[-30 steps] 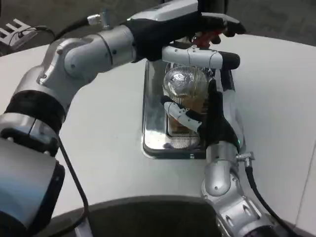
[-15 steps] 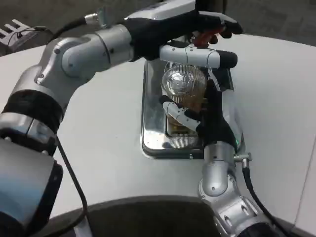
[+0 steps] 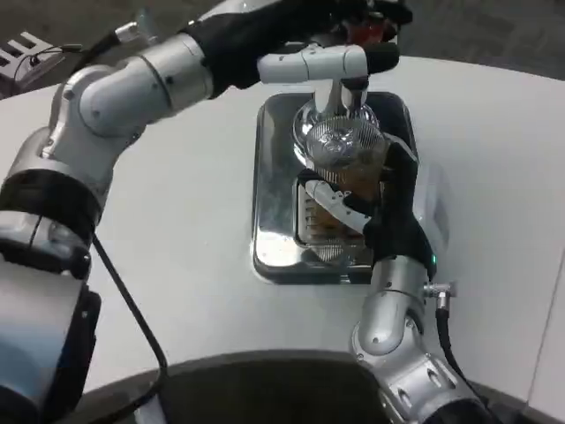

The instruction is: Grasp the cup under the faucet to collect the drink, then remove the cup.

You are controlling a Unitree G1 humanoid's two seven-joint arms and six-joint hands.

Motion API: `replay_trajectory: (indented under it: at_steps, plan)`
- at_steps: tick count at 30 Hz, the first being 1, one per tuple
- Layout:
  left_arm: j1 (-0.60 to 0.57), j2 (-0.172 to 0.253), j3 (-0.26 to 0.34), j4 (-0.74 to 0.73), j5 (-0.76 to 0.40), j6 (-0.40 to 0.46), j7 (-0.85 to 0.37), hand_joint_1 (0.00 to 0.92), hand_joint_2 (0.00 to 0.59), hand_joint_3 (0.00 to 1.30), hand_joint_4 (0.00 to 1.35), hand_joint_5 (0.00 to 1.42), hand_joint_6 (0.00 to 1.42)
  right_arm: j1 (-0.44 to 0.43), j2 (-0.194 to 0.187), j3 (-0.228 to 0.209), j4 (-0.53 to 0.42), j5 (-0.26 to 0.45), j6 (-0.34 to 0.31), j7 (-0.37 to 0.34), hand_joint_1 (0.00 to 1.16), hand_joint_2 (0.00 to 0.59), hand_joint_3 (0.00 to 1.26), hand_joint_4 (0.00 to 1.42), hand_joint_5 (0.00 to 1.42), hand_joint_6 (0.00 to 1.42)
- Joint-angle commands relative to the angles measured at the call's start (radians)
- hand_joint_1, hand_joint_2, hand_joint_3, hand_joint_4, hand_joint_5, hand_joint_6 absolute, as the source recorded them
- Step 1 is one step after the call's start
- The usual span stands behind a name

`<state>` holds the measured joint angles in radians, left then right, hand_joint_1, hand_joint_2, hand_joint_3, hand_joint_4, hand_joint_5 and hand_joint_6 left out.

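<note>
With the right hand (image 3: pixel 375 208) wrapped around the cup (image 3: pixel 344 177) under the faucet (image 3: pixel 340 88) (left hand (image 3: pixel 353 22) up top, its grip unclear), a hasty pull could slosh drink into the metal tray (image 3: pixel 274 177).

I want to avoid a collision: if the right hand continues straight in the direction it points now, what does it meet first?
Probably the faucet just beyond the cup that the right hand grips; depth is unclear from this view.

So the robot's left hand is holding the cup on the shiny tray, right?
Not quite. In the head view the right hand holds the cup on the shiny tray. The left hand is up at the faucet above it.
</note>
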<state>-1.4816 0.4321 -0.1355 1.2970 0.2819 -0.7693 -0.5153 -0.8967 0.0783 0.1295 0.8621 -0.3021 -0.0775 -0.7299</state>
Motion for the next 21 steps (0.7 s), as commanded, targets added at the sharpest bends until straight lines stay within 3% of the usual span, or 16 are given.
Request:
replay_trajectory:
  at_steps: [1,13,21]
  plan:
    - [0.025,0.018,0.045,0.002,-0.044,0.01,-0.022,0.0,0.008,0.24,0.23,0.35,0.24,0.016,0.099,0.001,-0.019,0.015,-0.007,-0.027,0.86,0.22,0.52,0.64,0.57,0.38]
    - [0.05,0.025,0.168,-0.012,-0.158,-0.001,-0.069,0.0,0.012,0.28,0.3,0.42,0.3,0.079,0.094,0.02,-0.119,-0.001,0.003,-0.069,0.86,0.184,0.67,0.82,0.77,0.49]
    - [0.068,0.044,0.236,-0.025,-0.219,-0.004,-0.09,0.0,0.012,0.3,0.33,0.45,0.31,0.158,0.086,0.048,-0.245,-0.024,0.057,-0.072,0.87,0.172,0.76,0.91,0.86,0.56]
